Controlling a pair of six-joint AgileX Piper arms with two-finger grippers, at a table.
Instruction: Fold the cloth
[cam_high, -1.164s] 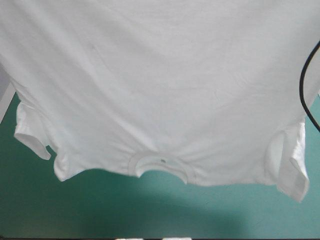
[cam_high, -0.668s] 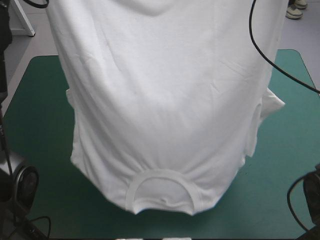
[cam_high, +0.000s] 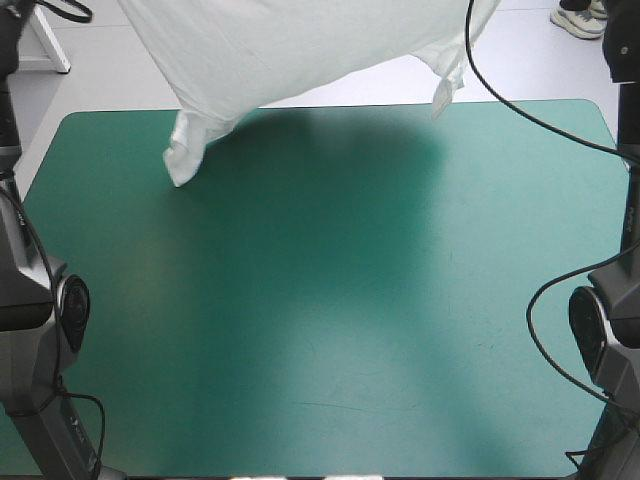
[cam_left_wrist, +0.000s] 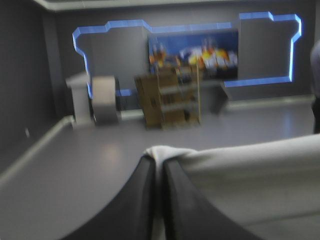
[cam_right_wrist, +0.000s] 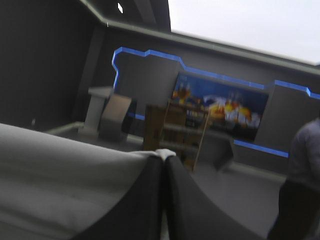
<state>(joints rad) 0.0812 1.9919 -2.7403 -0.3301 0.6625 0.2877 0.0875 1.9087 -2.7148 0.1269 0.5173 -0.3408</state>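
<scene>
While the left fingers (cam_left_wrist: 140, 195) and the right fingers (cam_right_wrist: 145, 200) each press all but closed on a pinch of white cloth, the T-shirt (cam_high: 300, 50) hangs lifted above the far edge of the teal-green tabletop (cam_high: 330, 300). One sleeve (cam_high: 185, 150) dangles lowest, over the far left corner.
</scene>
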